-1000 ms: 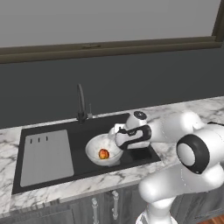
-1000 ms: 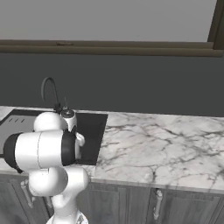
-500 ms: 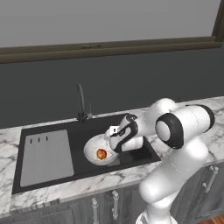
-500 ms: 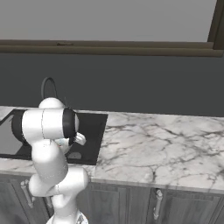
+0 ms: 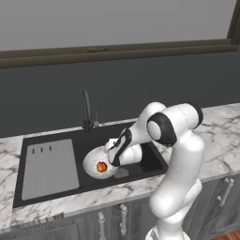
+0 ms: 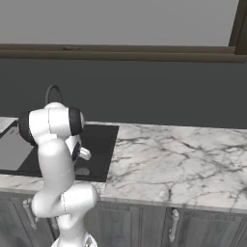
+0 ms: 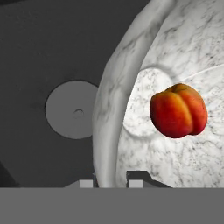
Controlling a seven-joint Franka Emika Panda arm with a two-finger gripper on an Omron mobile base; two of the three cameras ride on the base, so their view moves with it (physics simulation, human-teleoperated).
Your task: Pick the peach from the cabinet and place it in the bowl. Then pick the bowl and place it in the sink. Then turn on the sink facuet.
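Hand (image 5: 114,158) is reaching down into the sink (image 5: 150,157), its narrow-set fingers pinching the right rim of the bowl (image 5: 93,161), one tip on each side of the wall; in the hand view the two tips (image 7: 136,177) are poking up at the bottom edge, mostly cut off, with the bowl's rim (image 7: 111,113) running between them. Whether the bowl is resting on the basin floor or hanging just above it is hard to say. Inside the bowl the peach (image 7: 178,111) is lying near the middle, well apart from the gripped rim. Beside the bowl the round drain (image 7: 73,109) is showing on bare black floor. From the right base view the robot's own arm is hiding the bowl, and the sink facuet (image 6: 52,92) is peeking out only as an arch. Marble table (image 6: 169,159) is lying open to the right of the sink (image 6: 99,144).
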